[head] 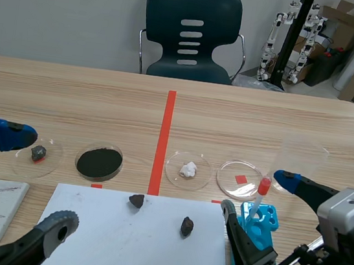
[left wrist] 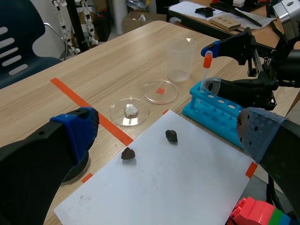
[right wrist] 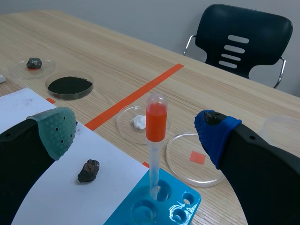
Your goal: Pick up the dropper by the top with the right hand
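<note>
The dropper [right wrist: 155,136] has a clear stem and an orange-red bulb, and it stands upright in the blue rack [right wrist: 140,210]. It also shows as the dropper [head: 261,194] and the dropper [left wrist: 205,70] in the other views. My right gripper [right wrist: 140,126] is open, its fingers either side of the bulb with gaps on both sides. In the scene view the right gripper [head: 253,195] sits low at the right. My left gripper [left wrist: 168,131] is open above the white sheet [left wrist: 164,178], far from the dropper.
Two dark stones [head: 136,200] [head: 187,226] lie on the white sheet. Petri dishes hold black powder [head: 99,162], a white lump [head: 188,169] and a small stone [head: 38,153]; one dish [head: 239,179] holds nothing. A clear beaker [head: 302,161] stands at the right, a chair [head: 191,33] beyond the table.
</note>
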`<state>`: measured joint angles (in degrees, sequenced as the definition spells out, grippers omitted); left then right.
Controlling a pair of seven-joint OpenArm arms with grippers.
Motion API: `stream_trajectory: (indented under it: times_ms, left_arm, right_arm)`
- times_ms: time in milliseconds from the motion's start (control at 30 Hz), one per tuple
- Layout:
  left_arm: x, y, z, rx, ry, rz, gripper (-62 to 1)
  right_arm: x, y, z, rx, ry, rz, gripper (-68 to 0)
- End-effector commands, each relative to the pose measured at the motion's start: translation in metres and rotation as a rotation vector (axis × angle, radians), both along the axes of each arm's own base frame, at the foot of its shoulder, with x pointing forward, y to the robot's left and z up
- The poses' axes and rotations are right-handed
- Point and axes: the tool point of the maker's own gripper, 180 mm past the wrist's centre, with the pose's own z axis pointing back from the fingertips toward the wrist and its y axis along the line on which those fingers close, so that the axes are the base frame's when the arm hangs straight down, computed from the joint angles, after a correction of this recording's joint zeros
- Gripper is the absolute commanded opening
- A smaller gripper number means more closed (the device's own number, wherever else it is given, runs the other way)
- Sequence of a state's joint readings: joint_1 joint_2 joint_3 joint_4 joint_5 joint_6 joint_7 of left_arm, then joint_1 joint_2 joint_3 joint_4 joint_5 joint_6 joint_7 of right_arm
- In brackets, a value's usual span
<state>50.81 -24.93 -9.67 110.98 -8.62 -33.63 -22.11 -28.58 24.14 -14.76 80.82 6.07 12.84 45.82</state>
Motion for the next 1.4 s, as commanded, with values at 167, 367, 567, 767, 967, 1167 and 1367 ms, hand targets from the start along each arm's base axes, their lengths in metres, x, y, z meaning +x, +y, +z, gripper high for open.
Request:
stream_trajectory:
  times_ms: [167,367,567,767,967,1167,1367]
  left_arm:
    - [-0.0009,-0.0002,0.004,-0.023,-0.003,0.007,1.1]
    - [-0.0009,-0.0002,0.004,-0.023,-0.003,0.007,1.1]
    - [-0.0009,-0.0002,0.004,-0.023,-0.003,0.007,1.1]
    - [-0.0009,-0.0002,0.004,-0.023,-0.003,0.007,1.1]
    - [-0.0009,-0.0002,0.004,-0.023,-0.003,0.007,1.1]
    - [-0.0009,-0.0002,0.004,-0.023,-0.003,0.007,1.1]
    - [-0.0009,-0.0002,0.004,-0.023,-0.003,0.007,1.0]
  right_arm:
    - [0.0044,-0.0029,0.0074,0.013,-0.027,-0.008,-15.1]
    - [0.0045,-0.0029,0.0074,0.013,-0.027,-0.009,-15.8]
    - [0.0063,-0.0058,0.0079,-0.001,-0.039,-0.029,-24.4]
    - [0.0075,-0.0078,0.0082,-0.01,-0.047,-0.042,-33.7]
    - [0.0075,-0.0078,0.0082,-0.01,-0.047,-0.042,-44.2]
    - [0.0075,-0.0077,0.0082,-0.01,-0.047,-0.041,-52.8]
    - [0.0075,-0.0077,0.0082,-0.01,-0.047,-0.041,-57.9]
